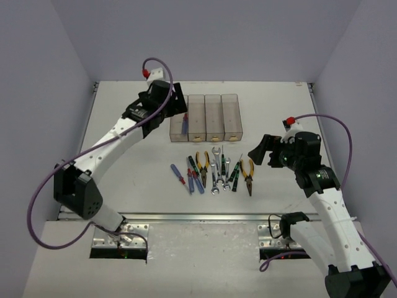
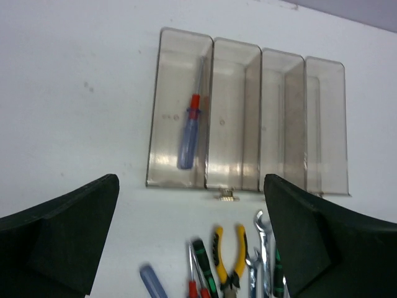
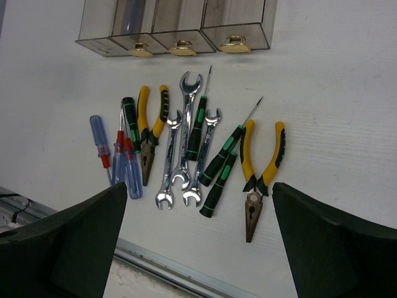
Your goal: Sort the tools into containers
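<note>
One blue-handled screwdriver with a red collar (image 2: pixel 189 133) lies in the leftmost of the four narrow clear smoky-plastic bins joined in a row (image 2: pixel 282 124). Everything else, the loose tools (image 3: pixel 197 124), sits in a tight cluster just on the tabbed side of that bin row.

My left gripper (image 2: pixel 190 183) hangs over the row's left end with its jaws spread wide and nothing between them. My right gripper (image 3: pixel 200 186) is equally wide and unloaded, off the row's right near corner, looking down at the cluster.

My worry is the crowding. The silver open-end wrenches (image 3: pixel 184 130) overlap, and the thin green-and-black screwdrivers (image 3: pixel 223 152) cross right beside the yellow-and-black pliers (image 3: pixel 253 192), so closing on one could drag or lift a neighbour. Bins that narrow could also catch a long tool on a wall, or the whole row could shift if I nudge it.
</note>
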Controlling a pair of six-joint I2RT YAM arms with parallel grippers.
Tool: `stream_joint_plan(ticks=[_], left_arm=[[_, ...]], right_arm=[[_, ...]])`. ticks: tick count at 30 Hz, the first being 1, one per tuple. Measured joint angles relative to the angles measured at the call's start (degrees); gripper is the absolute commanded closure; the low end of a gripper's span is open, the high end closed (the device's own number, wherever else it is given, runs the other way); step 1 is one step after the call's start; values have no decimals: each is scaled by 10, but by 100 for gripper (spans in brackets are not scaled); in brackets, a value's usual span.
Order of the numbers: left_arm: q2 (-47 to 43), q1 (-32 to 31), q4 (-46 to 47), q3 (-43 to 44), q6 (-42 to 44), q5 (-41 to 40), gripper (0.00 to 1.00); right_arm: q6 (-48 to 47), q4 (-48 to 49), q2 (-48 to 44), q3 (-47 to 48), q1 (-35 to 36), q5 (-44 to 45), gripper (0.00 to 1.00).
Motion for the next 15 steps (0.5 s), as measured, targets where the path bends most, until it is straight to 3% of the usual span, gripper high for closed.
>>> stream_joint_plan(ticks=[4, 7, 10, 15], left_arm=[[-59, -84, 6, -121, -99, -42, 3], [-31, -132, 4, -201, -178, -51, 13], [-4, -141, -18, -279, -262, -53, 22], [45, -140, -63, -273, -353, -73, 31]], right_arm=[[1, 1, 1, 0, 0, -3, 1], [1, 2, 1, 0, 0, -4, 1], [1, 2, 2, 0, 0, -4, 1], [1, 2, 2, 0, 0, -4, 1]])
